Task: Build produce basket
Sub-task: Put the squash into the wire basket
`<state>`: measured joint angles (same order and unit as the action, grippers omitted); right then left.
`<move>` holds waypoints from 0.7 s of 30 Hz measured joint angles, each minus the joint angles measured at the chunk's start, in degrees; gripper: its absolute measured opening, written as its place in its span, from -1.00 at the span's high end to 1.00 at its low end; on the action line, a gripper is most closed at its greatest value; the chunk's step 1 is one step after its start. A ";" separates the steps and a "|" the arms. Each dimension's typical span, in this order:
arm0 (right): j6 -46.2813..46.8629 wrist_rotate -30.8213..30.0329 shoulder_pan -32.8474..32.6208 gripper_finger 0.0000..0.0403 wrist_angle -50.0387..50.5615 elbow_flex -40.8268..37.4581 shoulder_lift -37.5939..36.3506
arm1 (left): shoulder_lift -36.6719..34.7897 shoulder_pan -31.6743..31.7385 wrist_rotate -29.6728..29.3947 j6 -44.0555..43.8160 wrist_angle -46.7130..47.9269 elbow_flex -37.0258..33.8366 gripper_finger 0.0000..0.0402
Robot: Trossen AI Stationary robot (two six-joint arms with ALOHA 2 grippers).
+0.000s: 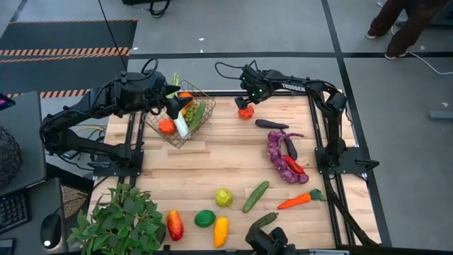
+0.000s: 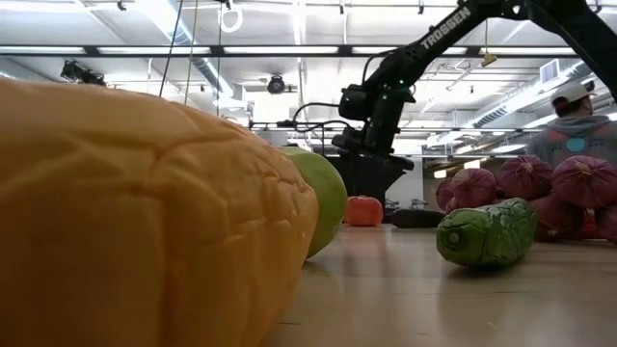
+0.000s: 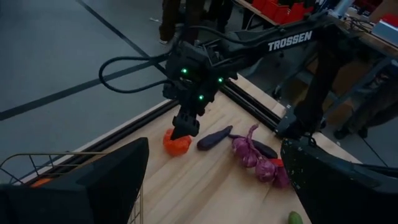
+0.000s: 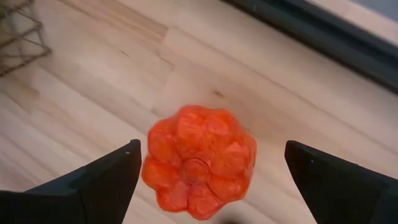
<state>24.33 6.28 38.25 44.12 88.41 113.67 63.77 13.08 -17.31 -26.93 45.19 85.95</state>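
SITE: robotics lab or workshop hall | FLOOR (image 1: pixel 233 28): grey concrete, black lines, hazard-striped mat (image 1: pixel 67 51) | CEILING (image 2: pixel 289 39): exposed ducts, strip lights | BENCH: butcher-block desk (image 1: pixel 212 163) in black metal frame, two branded robot arms mounted | ADJACENT: keyboard (image 1: pixel 13 209), mouse (image 1: pixel 49 230) | PERSONNEL: person (image 2: pixel 578 125) in background

Bare table (image 4: pixel 93 81) surrounds the orange piece (image 4: pixel 199 160) between the spread right pincer (image 4: pixel 211 186) fingers.

right pincer (image 4: pixel 211 180) spread wide, pointing down, left pincer (image 3: pixel 214 180) open
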 joint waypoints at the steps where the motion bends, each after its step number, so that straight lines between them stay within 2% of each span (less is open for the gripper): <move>1: 0.08 0.41 -0.20 -0.98 -0.30 -0.51 0.00 | 0.00 0.00 0.00 -0.01 -0.01 0.00 -0.86; 13: 4.05 1.23 -4.05 -0.97 -5.91 -6.67 0.02 | 0.00 -0.02 0.00 -0.01 0.08 0.00 -0.86; 21: 6.15 -0.26 -5.54 -0.82 -7.55 -7.22 -0.04 | 0.00 -0.02 0.01 0.01 0.09 0.00 -0.86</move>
<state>30.48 6.02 32.71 36.57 81.19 113.62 63.77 13.06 -17.30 -26.92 45.28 85.95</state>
